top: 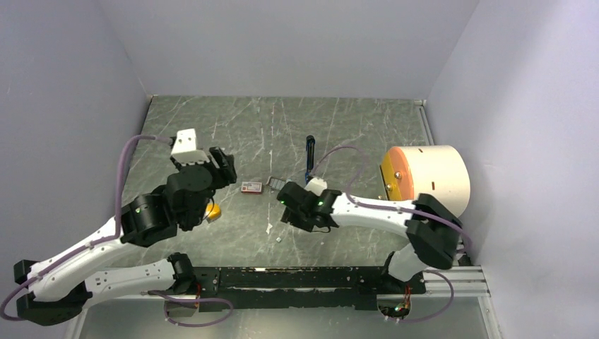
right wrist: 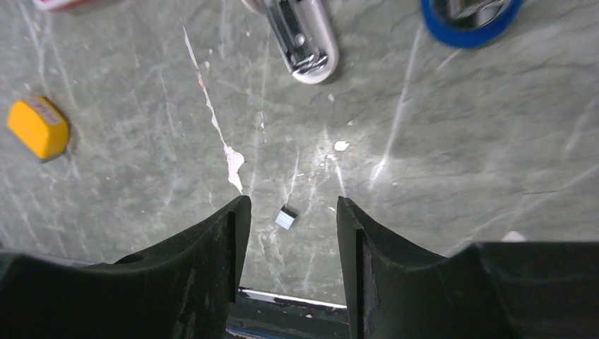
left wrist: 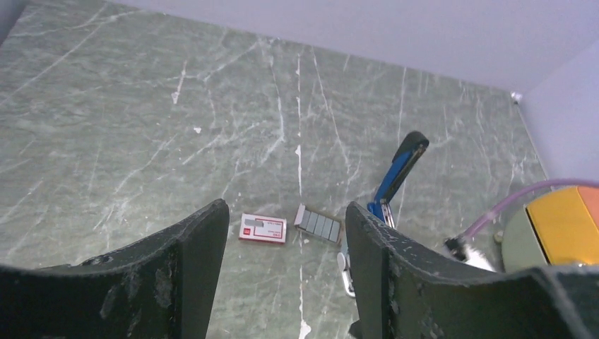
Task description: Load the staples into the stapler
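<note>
Small orange-yellow block at 8 o'clock, large cream cylinder at 3, red-and-white box beside silvery metal staples at centre, slim blue stapler toward 12, left hand and right hand parted, empty, scratched green desk, lilac walls

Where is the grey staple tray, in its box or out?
Out: the grey tray lies beside the red-and-white box, a small gap between them.
</note>
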### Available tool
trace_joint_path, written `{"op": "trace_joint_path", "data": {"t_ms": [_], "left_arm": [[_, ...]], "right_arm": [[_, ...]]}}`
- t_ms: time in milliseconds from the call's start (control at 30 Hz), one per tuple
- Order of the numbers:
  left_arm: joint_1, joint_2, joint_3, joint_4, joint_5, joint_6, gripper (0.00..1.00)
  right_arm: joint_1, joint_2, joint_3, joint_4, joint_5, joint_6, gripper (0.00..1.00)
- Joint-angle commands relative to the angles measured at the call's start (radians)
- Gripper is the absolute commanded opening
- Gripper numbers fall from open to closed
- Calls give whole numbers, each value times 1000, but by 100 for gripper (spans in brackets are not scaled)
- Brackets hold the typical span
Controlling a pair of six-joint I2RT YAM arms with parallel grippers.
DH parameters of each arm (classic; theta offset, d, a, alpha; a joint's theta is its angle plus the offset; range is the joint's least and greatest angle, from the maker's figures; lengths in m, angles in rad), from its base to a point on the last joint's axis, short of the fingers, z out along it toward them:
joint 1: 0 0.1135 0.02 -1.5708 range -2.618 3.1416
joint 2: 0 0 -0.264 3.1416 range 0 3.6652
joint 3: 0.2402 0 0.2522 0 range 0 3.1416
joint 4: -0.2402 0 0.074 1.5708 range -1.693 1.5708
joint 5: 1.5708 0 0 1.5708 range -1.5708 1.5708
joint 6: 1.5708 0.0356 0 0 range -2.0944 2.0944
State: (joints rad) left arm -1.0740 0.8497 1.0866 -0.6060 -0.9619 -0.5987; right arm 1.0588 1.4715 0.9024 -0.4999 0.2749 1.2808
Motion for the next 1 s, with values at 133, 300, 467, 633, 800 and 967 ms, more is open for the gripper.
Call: {"op": "trace_joint_path", "data": {"t_ms": [133,300,467,633,800,967], "left_arm": [[0,-82,-67,30,-117,5,68],[0,-88,-62,36,-100,26,73],[0,-99,-65,60,-92,42,74],[0,-115,-91,62,-90,32,75],[0,-115,-90,43,-102,14,75],[0,-116,-96,46,-99,11,75]], "right_arm": [[80,200,109,-41,-39,227,51],[91,312,181,-88,-106,232,53],[99,390,256,-190,-124,241,52],[99,425,322,-273,-106,224,48],[98,428,369,-339,-50,173,45],[102,436,445,-387,6,88,55]]}}
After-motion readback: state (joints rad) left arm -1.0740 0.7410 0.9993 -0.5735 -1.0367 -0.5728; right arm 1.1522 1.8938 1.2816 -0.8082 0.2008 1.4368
